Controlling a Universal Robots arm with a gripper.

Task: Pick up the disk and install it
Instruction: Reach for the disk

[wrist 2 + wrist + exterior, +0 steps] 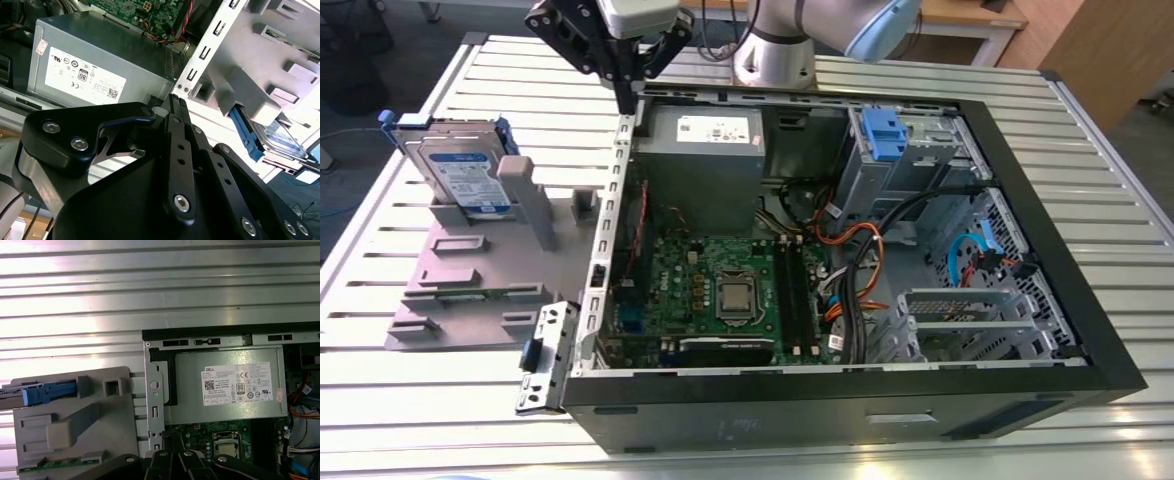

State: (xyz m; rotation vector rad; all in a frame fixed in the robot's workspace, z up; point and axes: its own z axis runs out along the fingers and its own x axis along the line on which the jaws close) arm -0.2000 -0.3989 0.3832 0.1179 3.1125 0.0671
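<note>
Disk: your disk (464,175) stands on edge in a slot of the grey fixture (480,270), on the exterior view's left, outside the computer case (1047,215). Its blue-and-white label faces the camera, and blue rails run along its edges.
Disk from the wrist: in the first wrist view you see it edge-on (47,392), with one blue rail showing. In the second wrist view it leans in the fixture (282,137).
Contact: only the fixture touches the disk. The gripper is well apart from it.
Gripper: your gripper (627,92) hangs above the case's wall nearest the fixture, close to the power supply box (707,150).
Pincer state: the fingers (175,107) are pressed together with nothing between them.
Case: it lies open on its side, to the exterior view's right of the fixture.
Inside the case: the power supply box with its white sticker (225,385) sits beside the green board (720,285). A blue drive bay (881,135) is on the far side.
Support: fixture and case both rest on the slatted table (400,420).
</note>
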